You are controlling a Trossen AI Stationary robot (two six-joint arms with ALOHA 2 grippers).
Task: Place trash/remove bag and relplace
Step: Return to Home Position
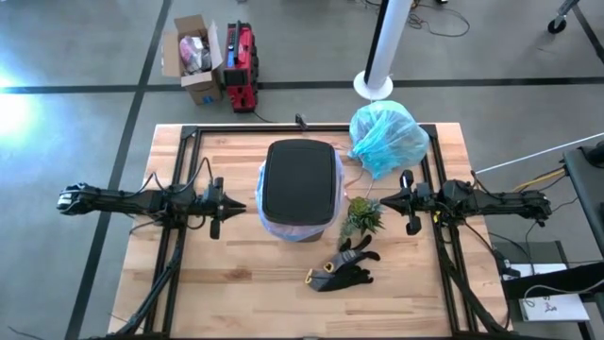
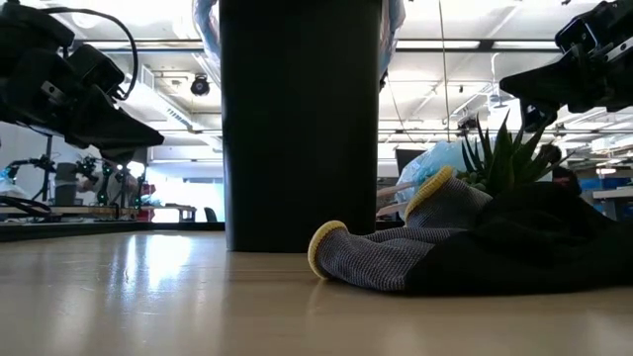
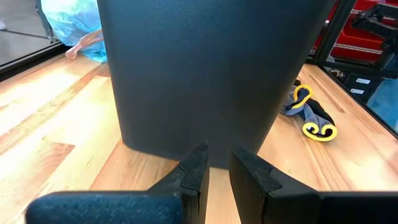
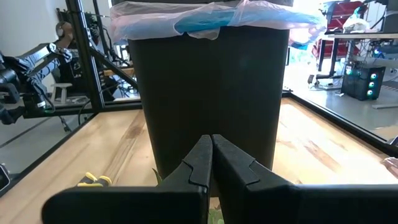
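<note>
The black bin (image 1: 300, 184) stands upright in the middle of the table, with a pale translucent liner (image 4: 205, 17) folded over its rim. The bag (image 1: 387, 137), teal-blue, bulging and gathered shut, lies on the table's far right part. No loose trash shows. My left gripper (image 3: 216, 165) hovers level just left of the bin, a narrow gap between its fingers and nothing in it. On the bin's right, my right gripper (image 4: 211, 146) hovers level, shut and empty, above the plant.
A green leafy plant tuft (image 1: 362, 215) sits right of the bin, under my right gripper. Two grey-and-black gloves with yellow cuffs lie nearer the front edge. Black frame rails (image 1: 179, 179) run along both sides of the table. Bare wood lies near the front left.
</note>
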